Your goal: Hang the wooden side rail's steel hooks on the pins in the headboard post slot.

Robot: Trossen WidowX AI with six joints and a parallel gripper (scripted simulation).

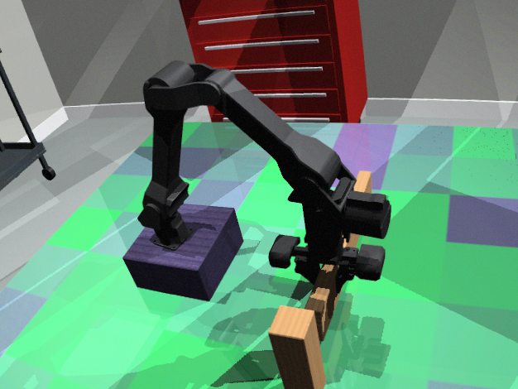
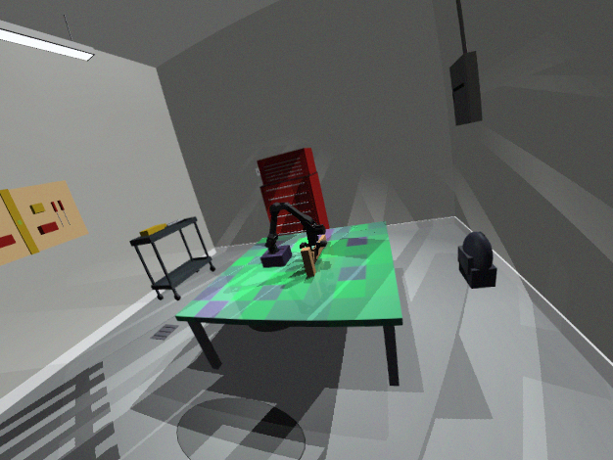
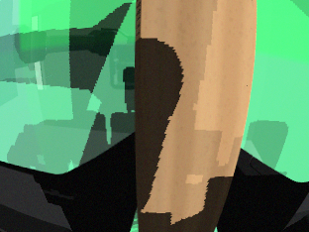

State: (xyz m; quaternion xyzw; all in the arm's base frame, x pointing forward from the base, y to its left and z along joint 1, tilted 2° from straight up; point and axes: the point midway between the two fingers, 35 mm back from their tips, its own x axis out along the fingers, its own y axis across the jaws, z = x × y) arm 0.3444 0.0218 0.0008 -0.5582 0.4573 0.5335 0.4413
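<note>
Rail (image 1: 362, 182) (image 2: 321, 251) (image 3: 198, 89) is pinched in the gripper (image 1: 328, 271) (image 2: 313, 245) (image 3: 177, 136) — jaws closed down on its two sides, one finger each side. It's out in the middle part of the bench (image 1: 397, 326) (image 2: 267, 304), one end right by the upright wooden post (image 1: 294, 356) (image 2: 308, 262) and the other pointing toward the bench's far edge, where the red tool cabinet (image 1: 355, 62) (image 2: 316, 190) stands behind. Can't tell if the hooks are on the pins, they're hidden from here. Arm's bolted on a dark purple block (image 1: 217, 251) (image 2: 277, 257), closer to the left edge — black cart (image 1: 22, 144) (image 2: 163, 232) is off past that side.
</note>
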